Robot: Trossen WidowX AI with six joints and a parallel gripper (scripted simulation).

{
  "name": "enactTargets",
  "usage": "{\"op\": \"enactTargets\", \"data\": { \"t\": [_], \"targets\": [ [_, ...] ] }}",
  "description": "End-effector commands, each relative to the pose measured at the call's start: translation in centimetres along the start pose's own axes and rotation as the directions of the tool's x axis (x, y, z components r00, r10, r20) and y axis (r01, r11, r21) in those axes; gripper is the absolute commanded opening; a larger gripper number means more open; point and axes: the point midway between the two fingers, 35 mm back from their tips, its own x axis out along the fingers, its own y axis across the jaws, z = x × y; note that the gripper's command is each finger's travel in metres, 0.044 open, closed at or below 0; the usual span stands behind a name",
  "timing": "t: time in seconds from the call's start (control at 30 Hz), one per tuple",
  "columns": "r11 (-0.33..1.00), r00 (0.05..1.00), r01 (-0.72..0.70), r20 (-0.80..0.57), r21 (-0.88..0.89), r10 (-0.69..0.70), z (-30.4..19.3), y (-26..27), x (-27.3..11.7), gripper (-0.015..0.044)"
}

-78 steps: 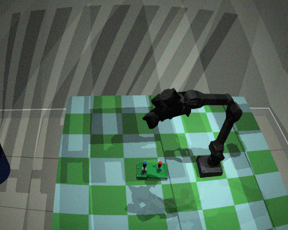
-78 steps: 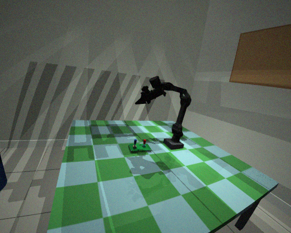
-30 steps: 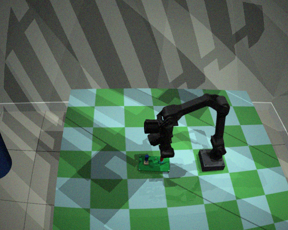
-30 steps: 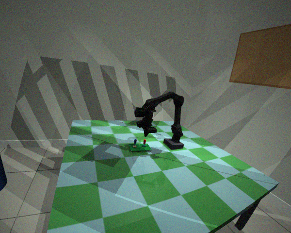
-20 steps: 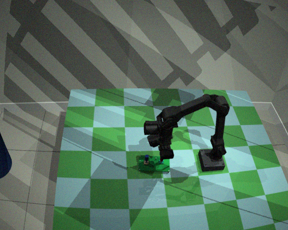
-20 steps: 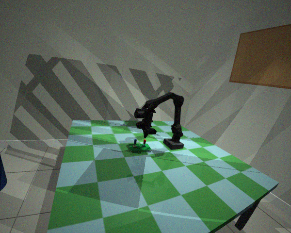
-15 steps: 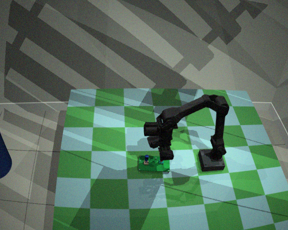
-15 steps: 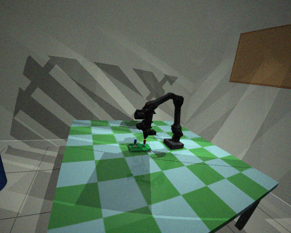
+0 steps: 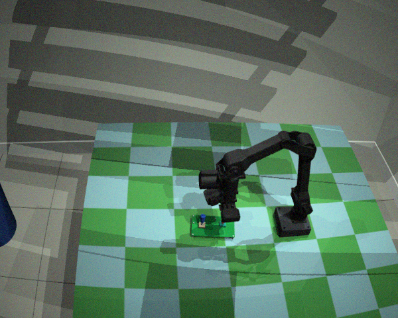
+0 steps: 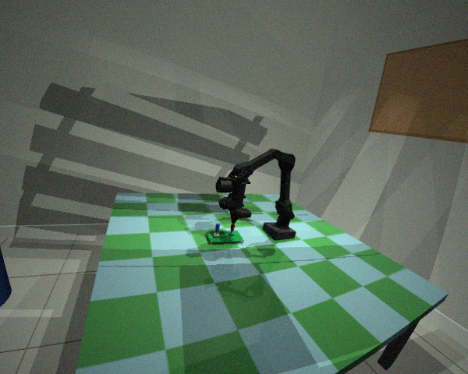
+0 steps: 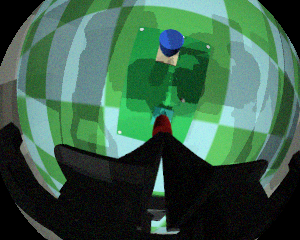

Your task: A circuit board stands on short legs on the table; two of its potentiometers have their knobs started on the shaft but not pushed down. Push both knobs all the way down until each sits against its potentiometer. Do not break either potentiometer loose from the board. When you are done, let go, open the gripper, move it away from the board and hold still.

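black fingertips partly hide the red knob (image 10: 232,227) (image 11: 162,125) from the wrist view.

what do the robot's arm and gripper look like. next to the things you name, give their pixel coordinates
The arm (image 9: 261,149) (image 10: 260,162) is matte black all over, with chunky rounded joints, slim straight links and a squarish black base (image 9: 281,231) (image 10: 271,233). The gripper (image 10: 232,222) (image 11: 162,136) is black too, its two broad fingers tapering to points. No bright markings or loose cables show.
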Motion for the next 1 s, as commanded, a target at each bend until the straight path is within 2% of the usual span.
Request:
{"op": "enactTargets", "data": {
  "t": [0.0, 0.97],
  "targets": [
    [1.000, 1.000, -0.005, -0.002, -0.005, 0.005, -0.05, 0.06, 0.19, 0.0000],
    [1.000, 1.000, -0.005, -0.002, -0.005, 0.005, -0.05, 0.06, 0.50, 0.0000]
  ]
}}
